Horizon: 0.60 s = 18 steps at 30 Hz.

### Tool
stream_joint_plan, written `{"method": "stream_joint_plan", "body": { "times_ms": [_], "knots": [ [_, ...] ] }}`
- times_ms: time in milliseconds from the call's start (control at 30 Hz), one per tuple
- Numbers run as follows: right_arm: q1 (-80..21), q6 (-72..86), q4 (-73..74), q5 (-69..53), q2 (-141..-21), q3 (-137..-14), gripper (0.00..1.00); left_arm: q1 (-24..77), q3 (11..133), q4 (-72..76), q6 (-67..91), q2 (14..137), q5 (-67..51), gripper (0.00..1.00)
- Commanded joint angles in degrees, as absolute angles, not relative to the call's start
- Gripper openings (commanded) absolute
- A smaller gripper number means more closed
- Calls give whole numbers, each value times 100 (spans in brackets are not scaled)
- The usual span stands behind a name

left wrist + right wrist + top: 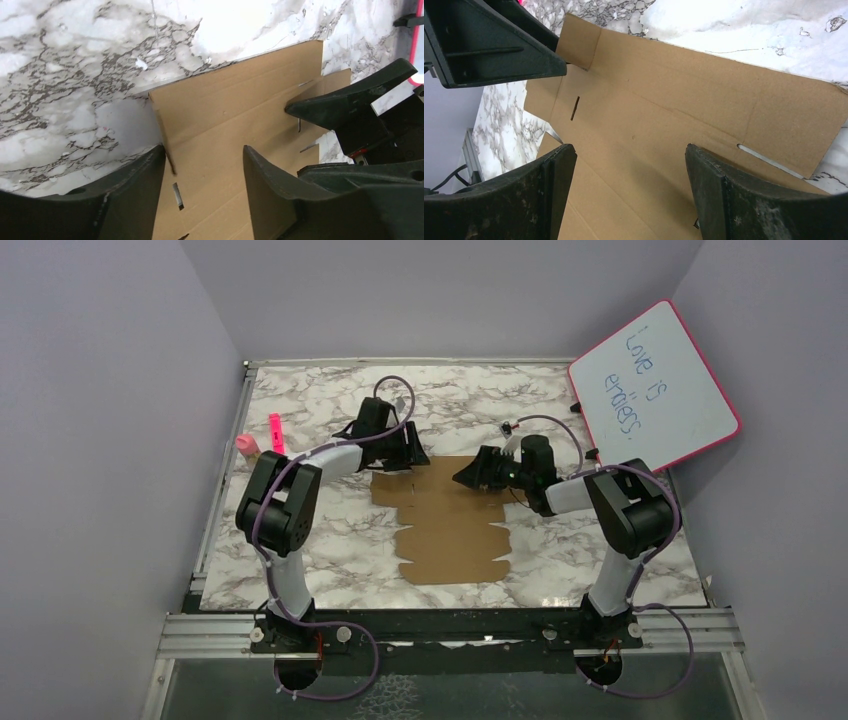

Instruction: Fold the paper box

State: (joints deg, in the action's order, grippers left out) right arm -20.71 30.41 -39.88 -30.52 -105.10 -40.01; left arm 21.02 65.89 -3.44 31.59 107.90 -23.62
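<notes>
Going left to right, with everything placed off the paper box (452, 540). It's a flat brown die-cut sheet, not folded at all. It lies mid-worktop (320, 540) with its long side running away from the arm bases and notched tabs down both edges.

Well to the left of the box there's a bright pink stick (275, 432) with a paler pink lump (246, 443) just beside it. Both are too small to say what they are.

The left arm (285, 502) reaches in over the box's far-left corner. The left jaws are spread fairly wide and aren't holding anything. In the wrist view one finger (127, 200) sits right at the box's left edge and the other is above the cardboard. The edge there looks a little raised, but it's hard to be sure, and I can't tell if either finger touches it.

The right jaws are wide apart too and hold nothing. They hover over the far-right part of the box, with bare cardboard and a slot showing between them. They face the left jaws across the box's far end, near but apart.

The right arm (625, 505) comes in from the box's right side. Further right of the box and further back, a pink-framed whiteboard (655, 385) with blue handwriting sits tilted.
</notes>
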Motion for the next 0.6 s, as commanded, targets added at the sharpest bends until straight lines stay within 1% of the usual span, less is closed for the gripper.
{"method": "stream_joint_plan", "body": {
  "times_ms": [0,100,233,567],
  "knots": [
    [-2152,2960,-3738,-2740,-10626,-3841,87,2343,6978,-734,2723,10490,-1558,55],
    [-2176,2932,-3720,-2727,-10611,-3841,87,2501,7123,-918,2530,10478,-1083,52],
    [-2216,2896,-3674,-2667,-10577,-3839,87,2701,7224,-1104,2339,10503,-625,52],
    [-2254,2890,-3598,-2646,-10438,-3884,87,2934,7210,-1268,2065,10329,44,52]
  ]
}}
